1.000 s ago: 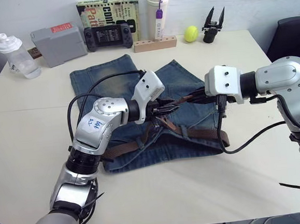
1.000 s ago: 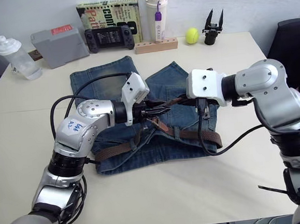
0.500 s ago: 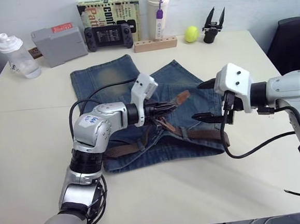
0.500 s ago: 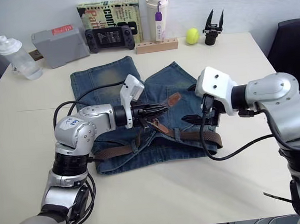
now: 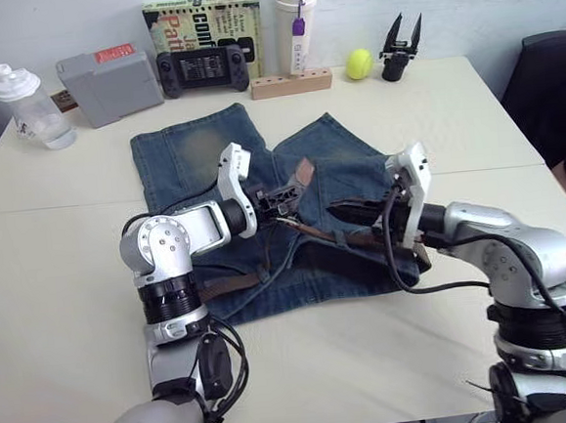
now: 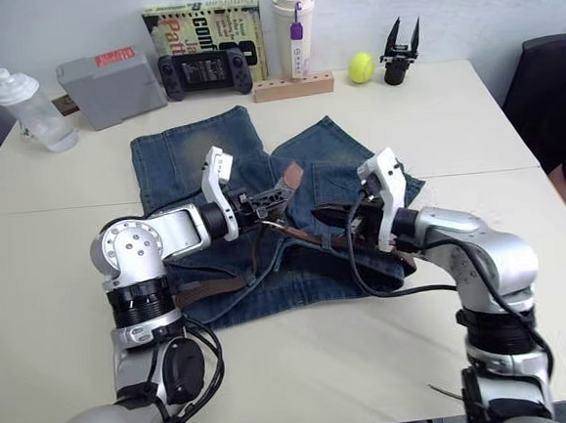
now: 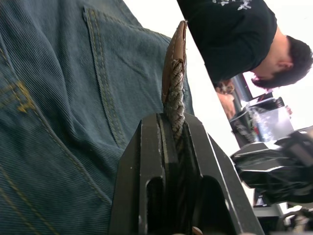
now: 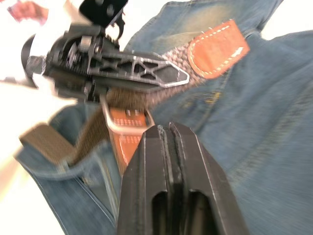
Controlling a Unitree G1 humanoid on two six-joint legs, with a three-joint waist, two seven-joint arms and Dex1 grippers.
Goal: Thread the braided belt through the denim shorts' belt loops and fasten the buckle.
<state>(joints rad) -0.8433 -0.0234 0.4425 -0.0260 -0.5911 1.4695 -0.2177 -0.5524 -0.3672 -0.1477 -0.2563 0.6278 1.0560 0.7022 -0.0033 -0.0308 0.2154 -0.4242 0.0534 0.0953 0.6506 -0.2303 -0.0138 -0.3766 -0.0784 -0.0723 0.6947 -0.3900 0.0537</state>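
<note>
The denim shorts (image 5: pixel 193 158) lie flat on the table with the waistband toward me. The braided belt (image 5: pixel 359 237) runs along the waistband, and the belt loops are too small to make out. My left gripper (image 5: pixel 286 195) is shut on the belt just behind its tan leather tip (image 7: pixel 174 53), which sticks up above the shorts. My right gripper (image 5: pixel 335 209) is shut on nothing and points at the left gripper from close by. The buckle (image 8: pixel 125 128), a silver frame on a tan tab, lies on the denim below the left gripper's fingers (image 8: pixel 146 72).
Along the table's far edge stand a plastic bottle (image 5: pixel 24 102), a grey box (image 5: pixel 108 83), a game console (image 5: pixel 203 69), a book (image 5: pixel 204 22), a white tumbler (image 5: pixel 296 24), a wooden block (image 5: pixel 290 82), a yellow ball (image 5: pixel 358 63) and a spare black gripper (image 5: pixel 400 50). A person (image 7: pixel 234 29) stands nearby.
My right gripper opened wide, came away from the belt end, then shut and dropped low near the left gripper. The left gripper drew the belt tip leftward and tilted it upward.
</note>
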